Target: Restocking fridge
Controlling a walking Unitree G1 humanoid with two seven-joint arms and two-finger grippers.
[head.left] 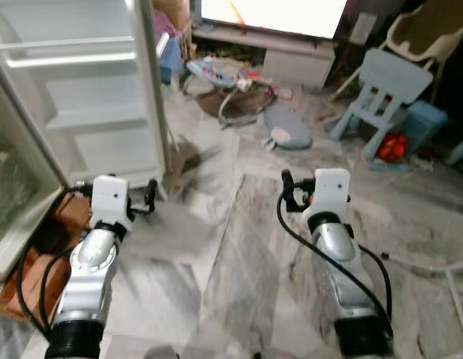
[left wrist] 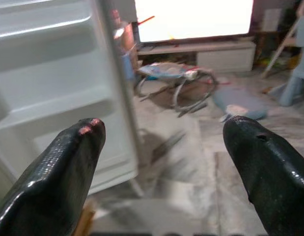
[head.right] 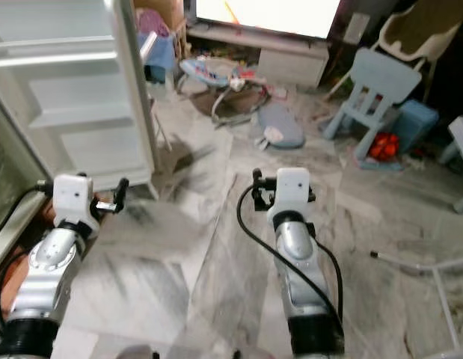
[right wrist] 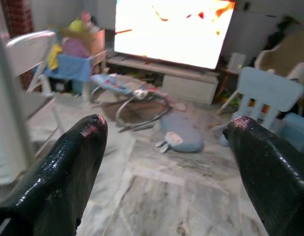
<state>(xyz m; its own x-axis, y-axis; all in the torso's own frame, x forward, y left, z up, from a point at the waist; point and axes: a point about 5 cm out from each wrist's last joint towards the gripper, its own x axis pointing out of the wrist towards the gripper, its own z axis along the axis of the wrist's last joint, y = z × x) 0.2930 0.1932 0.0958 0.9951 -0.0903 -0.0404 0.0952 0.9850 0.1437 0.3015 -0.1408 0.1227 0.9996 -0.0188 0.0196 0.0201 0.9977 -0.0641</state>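
The open white fridge door [head.left: 89, 90], its plastic shelves bare, stands at ten o'clock on the grey marble floor [head.left: 216, 254]. The left pincer [left wrist: 161, 147] hovers just before it, fingers wide apart and empty. The right pincer [right wrist: 166, 142], likewise spread and empty, points to the left of the pale blue plastic chair [head.left: 381, 97] at two o'clock.

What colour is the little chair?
Light blue chair, clearest in the left eye view.
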